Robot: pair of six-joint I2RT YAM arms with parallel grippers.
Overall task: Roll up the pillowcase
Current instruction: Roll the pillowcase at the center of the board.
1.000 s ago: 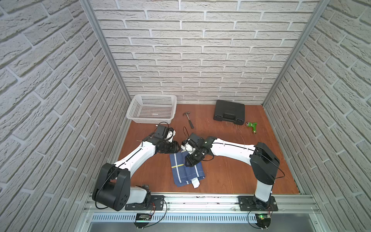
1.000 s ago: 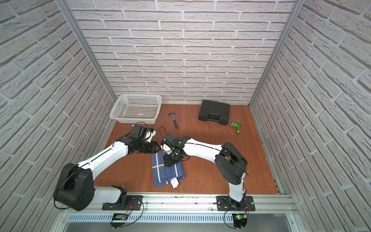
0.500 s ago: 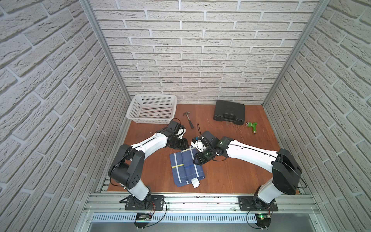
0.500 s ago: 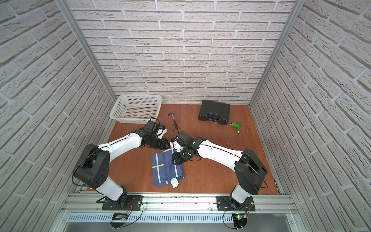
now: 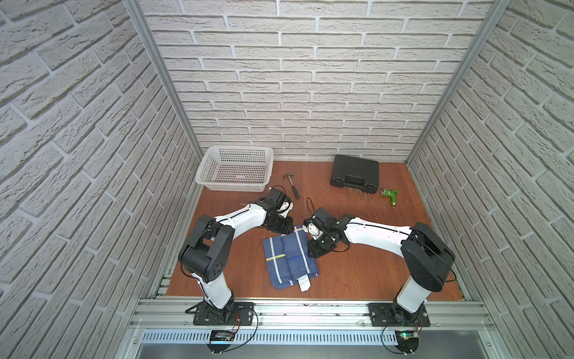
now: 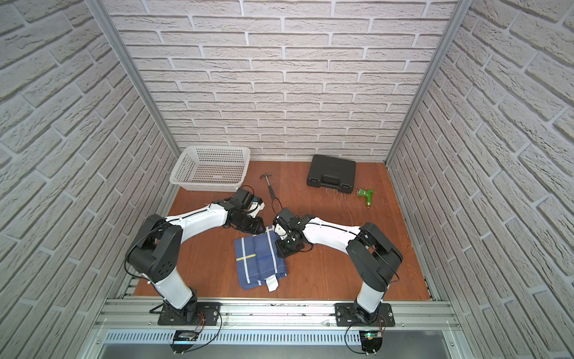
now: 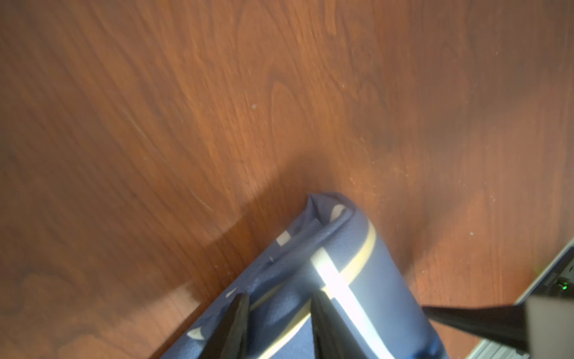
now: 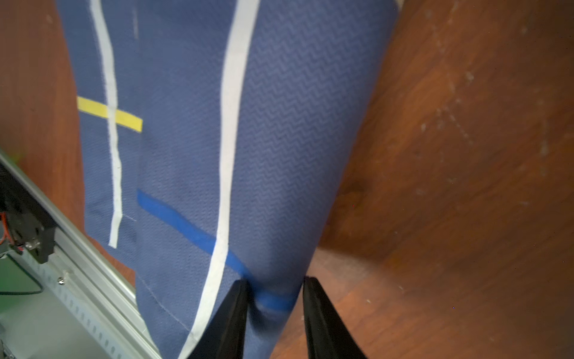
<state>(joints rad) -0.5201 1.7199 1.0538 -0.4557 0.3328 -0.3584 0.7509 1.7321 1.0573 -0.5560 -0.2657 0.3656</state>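
The pillowcase [image 5: 289, 258] [image 6: 259, 261] lies folded on the wooden table, navy-blue with white stripes, a yellow cross stripe and a white care tag [image 5: 304, 283] at its near end. Its right part is bunched into a thicker fold. My left gripper [image 5: 285, 229] [image 7: 279, 314] is at the cloth's far end, its jaws closing on a raised ridge of the pillowcase [image 7: 372, 279]. My right gripper [image 5: 312, 253] [image 8: 275, 298] is at the right edge, jaws part open around the edge of the pillowcase [image 8: 264, 124] where a blue stripe crosses.
At the back left stands a white mesh basket [image 5: 233, 186], with a hammer [image 5: 292, 186] beside it. A black tool case [image 5: 355, 174] and a green nozzle [image 5: 390, 196] lie at the back right. An aluminium rail [image 5: 310, 306] borders the table's front.
The left gripper has shifted right to the cloth's far end. The right gripper has moved to the right edge. Both pairs of jaws have narrowed onto the cloth.
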